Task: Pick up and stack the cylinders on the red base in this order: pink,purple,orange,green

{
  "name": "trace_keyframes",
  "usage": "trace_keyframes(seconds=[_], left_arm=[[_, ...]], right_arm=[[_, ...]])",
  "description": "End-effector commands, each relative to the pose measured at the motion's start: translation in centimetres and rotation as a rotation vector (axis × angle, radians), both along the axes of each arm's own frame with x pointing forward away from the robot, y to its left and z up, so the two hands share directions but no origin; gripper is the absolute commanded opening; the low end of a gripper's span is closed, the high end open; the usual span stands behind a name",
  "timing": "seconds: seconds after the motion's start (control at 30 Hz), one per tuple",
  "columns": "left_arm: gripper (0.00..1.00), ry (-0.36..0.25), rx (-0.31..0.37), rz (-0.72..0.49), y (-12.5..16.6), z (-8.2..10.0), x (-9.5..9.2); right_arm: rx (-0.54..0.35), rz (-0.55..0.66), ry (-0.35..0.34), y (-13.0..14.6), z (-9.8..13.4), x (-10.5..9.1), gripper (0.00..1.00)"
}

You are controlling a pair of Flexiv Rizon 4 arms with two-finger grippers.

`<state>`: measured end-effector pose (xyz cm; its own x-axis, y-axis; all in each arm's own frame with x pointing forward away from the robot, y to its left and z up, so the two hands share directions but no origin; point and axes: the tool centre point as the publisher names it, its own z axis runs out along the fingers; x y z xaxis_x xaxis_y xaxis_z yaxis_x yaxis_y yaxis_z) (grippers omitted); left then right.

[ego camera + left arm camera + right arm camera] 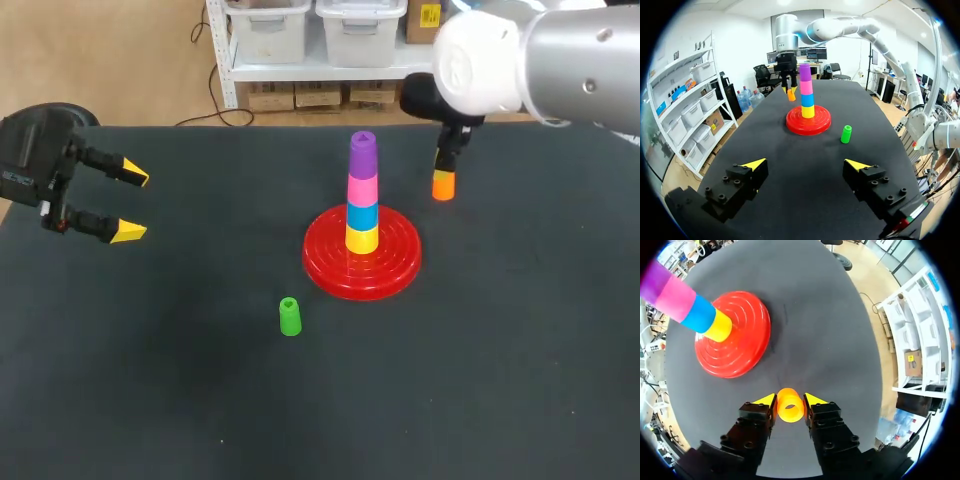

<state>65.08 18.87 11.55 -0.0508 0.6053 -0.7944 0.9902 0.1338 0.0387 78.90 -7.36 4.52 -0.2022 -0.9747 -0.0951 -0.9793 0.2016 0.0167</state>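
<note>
- Red base (362, 265) sits about mid-table (500, 400). A stack stands upright on its centre: yellow cylinder (362, 239) lowest, then blue cylinder (362, 215), pink cylinder (363, 189), and purple cylinder (363, 153) on top.
- Right gripper (790, 401): fingers drawn in on the orange cylinder (790, 409), one yellow tip against each side. The cylinder is upright with its hollow end facing the wrist.
- The orange cylinder is off the base, just beyond its rim on the right arm's side, toward the back of the table. It is level with the pink piece in the head view. Cannot tell whether it touches the table.
- Green cylinder (290, 317) stands upright on the table in front of the base, toward the left arm's side, apart from the rim.
- Left gripper (131, 204): fingers spread wide with nothing between them, well away from the base at the left edge of the table.
</note>
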Motion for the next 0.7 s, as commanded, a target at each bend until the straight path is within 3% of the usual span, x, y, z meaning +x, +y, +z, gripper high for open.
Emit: trace_keyframes(seconds=[0.03, 0.23, 0.4, 0.7], left_arm=[[1.00, -0.004, -0.003, -0.001, 0.1, -0.1, 0.0], [1.00, -0.004, -0.003, -0.001, 0.1, -0.1, 0.0], [1.00, -0.004, -0.003, -0.001, 0.1, -0.1, 0.0], [1.00, -0.004, -0.003, -0.001, 0.1, -0.1, 0.0]], right_arm=[[-0.001, -0.002, -0.042, 0.1, 3.0, -1.6, 0.00], [-0.045, 0.035, -0.096, 1.4, 8.7, -3.0, 0.00], [-0.031, 0.062, -0.162, 3.6, 13.9, -4.6, 0.00], [0.054, 0.114, -0.227, 8.2, 20.8, -7.9, 0.00]])
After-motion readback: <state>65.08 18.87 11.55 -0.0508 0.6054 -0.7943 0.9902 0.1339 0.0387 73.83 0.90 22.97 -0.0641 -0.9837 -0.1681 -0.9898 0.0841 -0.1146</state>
